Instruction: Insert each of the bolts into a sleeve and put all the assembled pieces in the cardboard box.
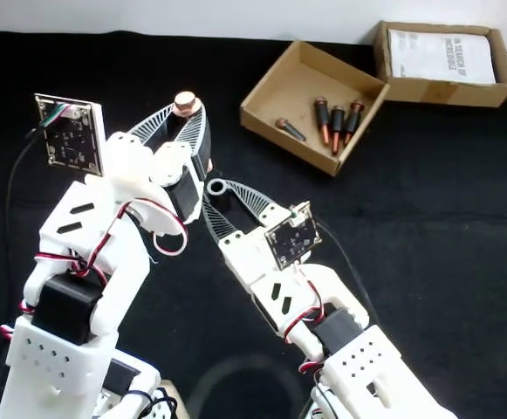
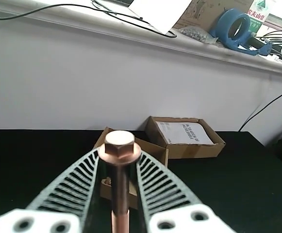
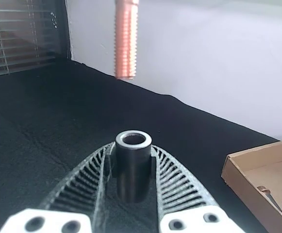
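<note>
My left gripper (image 1: 186, 112) is shut on a copper bolt (image 2: 118, 174), held upright with its hex head (image 1: 184, 103) on top. My right gripper (image 1: 219, 188) is shut on a dark sleeve (image 3: 132, 162), its open bore (image 1: 216, 186) facing up. In the right wrist view the bolt's threaded end (image 3: 126, 41) hangs above the sleeve, apart from it and a little to one side. The open cardboard box (image 1: 266, 109) at the back holds several assembled pieces (image 1: 337, 123) and one lying apart (image 1: 290, 128).
A second cardboard box (image 1: 441, 87) with a printed sheet sits at the back right, beside the first. Black cloth (image 1: 445, 227) covers the table, with free room on the right. A white wall (image 2: 82, 82) rises behind the table's far edge.
</note>
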Robot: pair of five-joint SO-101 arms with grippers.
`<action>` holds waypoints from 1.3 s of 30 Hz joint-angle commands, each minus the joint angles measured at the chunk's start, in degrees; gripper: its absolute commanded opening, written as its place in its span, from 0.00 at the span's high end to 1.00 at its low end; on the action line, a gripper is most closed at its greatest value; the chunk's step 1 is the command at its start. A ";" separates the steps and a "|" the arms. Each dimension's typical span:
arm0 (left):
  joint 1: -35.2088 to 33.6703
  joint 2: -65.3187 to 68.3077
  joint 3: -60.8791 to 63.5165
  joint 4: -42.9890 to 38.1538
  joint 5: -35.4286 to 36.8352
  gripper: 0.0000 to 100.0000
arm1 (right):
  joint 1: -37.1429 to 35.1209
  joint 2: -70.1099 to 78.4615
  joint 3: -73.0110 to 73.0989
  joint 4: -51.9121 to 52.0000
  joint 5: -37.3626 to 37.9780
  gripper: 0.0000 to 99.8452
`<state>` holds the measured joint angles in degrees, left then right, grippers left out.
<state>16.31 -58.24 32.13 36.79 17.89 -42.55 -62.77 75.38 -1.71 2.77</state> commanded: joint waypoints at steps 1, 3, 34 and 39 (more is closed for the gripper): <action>0.66 0.04 -2.07 0.26 0.00 0.99 | 0.84 -0.40 -0.92 0.04 -0.44 0.99; 0.75 -0.04 -1.27 0.26 0.09 0.99 | 0.84 -0.40 -0.92 0.04 -0.44 0.99; 3.91 -0.04 6.37 0.00 -3.78 0.99 | 1.01 -0.84 -1.01 0.04 -0.35 0.99; 3.91 -0.04 9.71 -1.76 -3.78 0.99 | 1.01 -0.84 -1.63 0.22 -0.35 0.99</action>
<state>19.82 -58.24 40.75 36.88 14.37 -42.37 -62.68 75.56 -1.71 2.77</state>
